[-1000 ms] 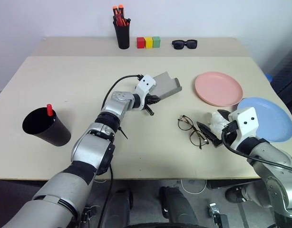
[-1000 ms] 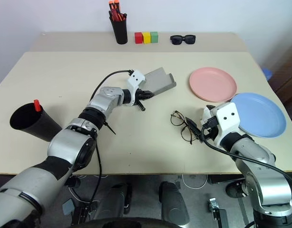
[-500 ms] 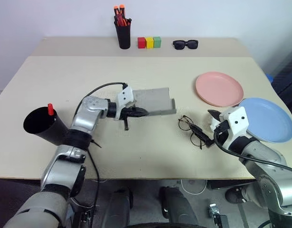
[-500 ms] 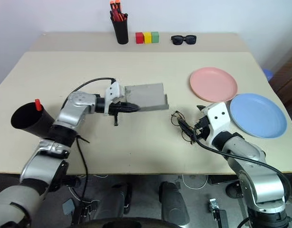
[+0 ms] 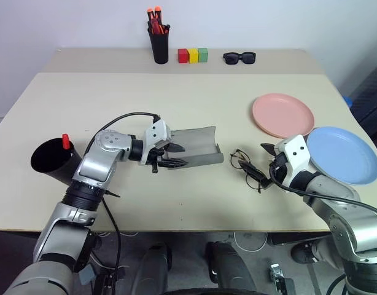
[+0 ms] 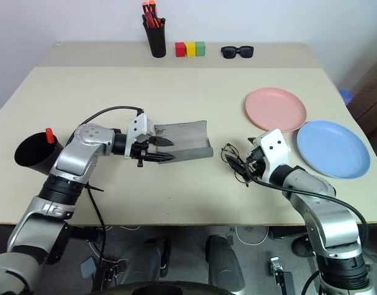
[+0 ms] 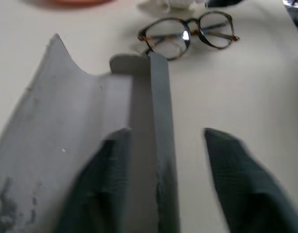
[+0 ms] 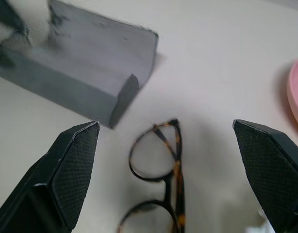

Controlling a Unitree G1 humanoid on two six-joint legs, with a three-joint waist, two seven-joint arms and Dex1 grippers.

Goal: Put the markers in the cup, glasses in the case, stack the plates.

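The grey case (image 5: 198,144) lies open mid-table with its lid up. My left gripper (image 5: 179,157) is open at its left end; in the left wrist view one finger (image 7: 103,184) is inside the case (image 7: 66,126) and the other is outside its front wall. The wire-frame glasses (image 5: 247,169) lie just right of the case. To the right of them my right gripper (image 5: 266,160) is open, its fingers wide on either side of the glasses (image 8: 177,165). At the left stands the wide black cup (image 5: 50,165), a red-tipped marker (image 5: 65,141) upright inside. The pink plate (image 5: 282,115) and blue plate (image 5: 343,153) lie side by side at the right.
Along the far edge stand a tall black cup of red-orange pens (image 5: 157,40), three coloured blocks (image 5: 193,55) and black sunglasses (image 5: 239,58). A black cable (image 5: 124,117) loops over my left forearm. The table's near edge runs just below both arms.
My left gripper dragged the case toward the near left, turned it lengthwise across the table, then opened. The right gripper edged closer to the glasses.
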